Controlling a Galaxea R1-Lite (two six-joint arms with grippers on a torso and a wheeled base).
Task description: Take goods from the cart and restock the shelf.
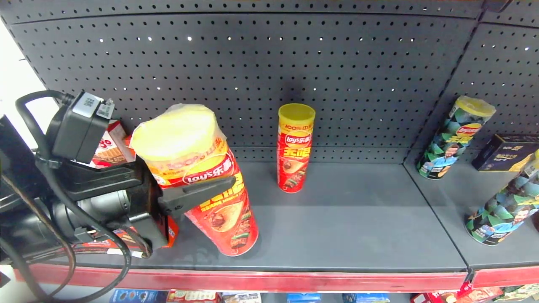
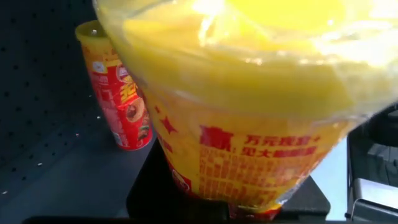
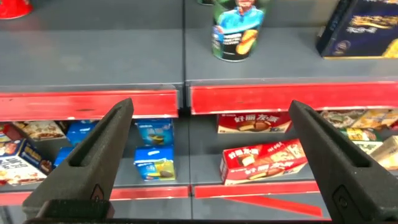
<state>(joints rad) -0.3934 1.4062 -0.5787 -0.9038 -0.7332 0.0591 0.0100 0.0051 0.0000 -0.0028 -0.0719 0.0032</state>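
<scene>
My left fingers (image 1: 196, 194) clamp the tilted chip can (image 1: 221, 216) mid-body, base at the shelf (image 1: 345, 219), at 8 o'clock of the standing can (image 1: 296, 147); my right fingers (image 3: 93, 168) are wide. It seems light, crushable, slippery: hold gently.

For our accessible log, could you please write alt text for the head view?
The left gripper holds a tilted red chip can, its base near the front of the grey shelf. A matching can stands upright back by the pegboard; on the right are a green can, a dark box and another green can.
</scene>
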